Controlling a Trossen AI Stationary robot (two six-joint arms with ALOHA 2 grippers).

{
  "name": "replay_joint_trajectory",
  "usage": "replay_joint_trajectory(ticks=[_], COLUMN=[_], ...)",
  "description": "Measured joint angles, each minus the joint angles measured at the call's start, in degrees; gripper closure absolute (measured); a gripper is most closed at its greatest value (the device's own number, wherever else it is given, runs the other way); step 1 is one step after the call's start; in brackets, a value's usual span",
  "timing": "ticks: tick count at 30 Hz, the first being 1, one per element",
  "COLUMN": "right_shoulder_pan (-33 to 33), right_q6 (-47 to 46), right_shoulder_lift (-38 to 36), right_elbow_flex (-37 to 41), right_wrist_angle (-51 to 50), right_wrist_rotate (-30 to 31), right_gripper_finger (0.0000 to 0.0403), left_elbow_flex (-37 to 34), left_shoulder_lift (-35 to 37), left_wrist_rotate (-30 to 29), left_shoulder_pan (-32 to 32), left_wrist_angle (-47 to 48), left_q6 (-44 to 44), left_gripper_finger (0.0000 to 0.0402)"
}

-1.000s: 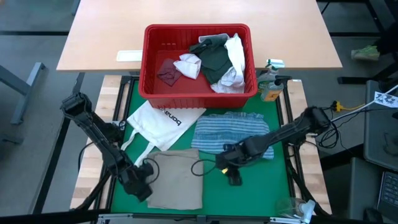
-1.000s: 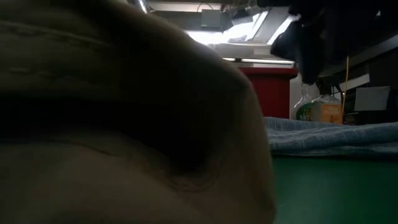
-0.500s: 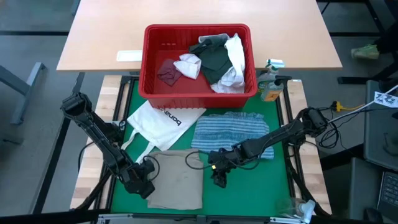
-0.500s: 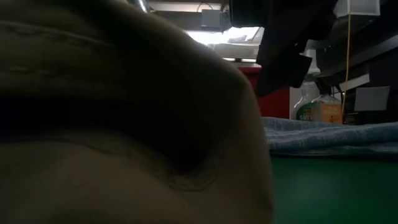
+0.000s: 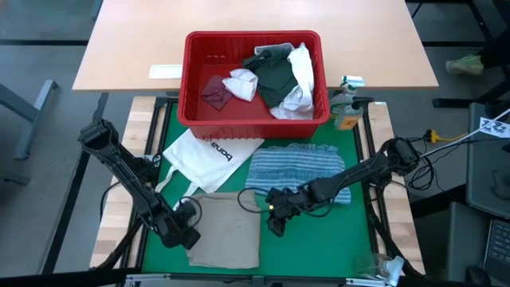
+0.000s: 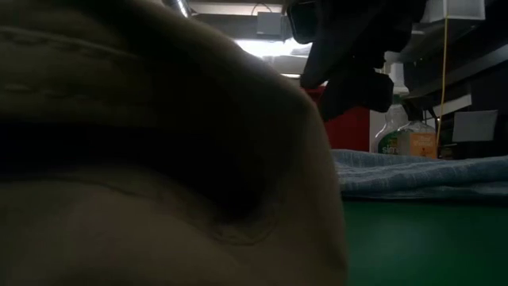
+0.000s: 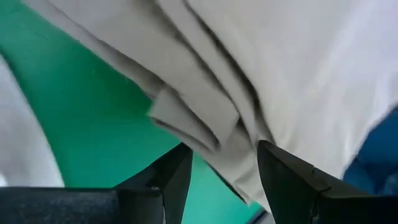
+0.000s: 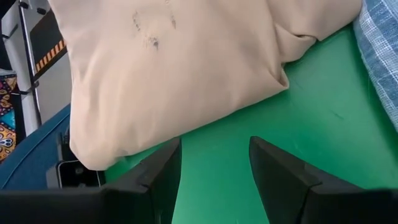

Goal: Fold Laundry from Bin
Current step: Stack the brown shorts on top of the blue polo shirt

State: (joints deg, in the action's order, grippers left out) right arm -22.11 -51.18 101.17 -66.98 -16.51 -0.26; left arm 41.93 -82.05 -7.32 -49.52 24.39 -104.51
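The desk is wearing a smooth, matt green cover between pale wooden edge strips, and the tan shirt lying on it is showing as soft, matt woven cloth, creased into folds (a few small dark specks are marking its surface in the right wrist view). The blue-striped cloth is looking crinkled and rough-textured, while the red bin is reading as smooth, slightly glossy plastic holding limp cloth pieces, beside a white fabric tote bag.
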Motion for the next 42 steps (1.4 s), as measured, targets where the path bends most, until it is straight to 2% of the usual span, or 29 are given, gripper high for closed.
replay_joint_trajectory(ticks=[7,10,17,25,35,42], right_shoulder_pan=[0.00,0.00,0.00,0.00,1.30,2.34], right_q6=[-0.02,-3.10,-9.97,-14.73,-16.41,-16.45], right_shoulder_lift=[0.02,0.02,0.04,2.50,7.35,7.47], right_elbow_flex=[0.00,0.00,0.00,-0.02,-0.02,-0.02], right_wrist_angle=[-0.59,-2.36,-6.88,-5.88,2.21,4.70], right_wrist_rotate=[-0.36,-1.62,-2.83,-1.92,-7.93,-7.70], right_gripper_finger=[0.0215,0.0215,0.0215,0.0215,0.0215,0.0215], left_elbow_flex=[0.00,0.02,0.26,0.13,0.11,0.09], left_shoulder_lift=[-3.58,-5.43,-10.35,-11.07,-11.18,-11.23], left_wrist_rotate=[-6.02,-7.72,-8.67,-8.85,-8.78,-8.76], left_shoulder_pan=[0.00,0.10,0.35,0.55,0.66,0.66], left_wrist_angle=[-0.28,-0.95,-5.34,-8.59,-9.33,-9.37], left_q6=[-6.33,-8.57,-10.88,-10.88,-10.43,-10.40], left_gripper_finger=[0.0225,0.0225,0.0225,0.0225,0.0225,0.0225])
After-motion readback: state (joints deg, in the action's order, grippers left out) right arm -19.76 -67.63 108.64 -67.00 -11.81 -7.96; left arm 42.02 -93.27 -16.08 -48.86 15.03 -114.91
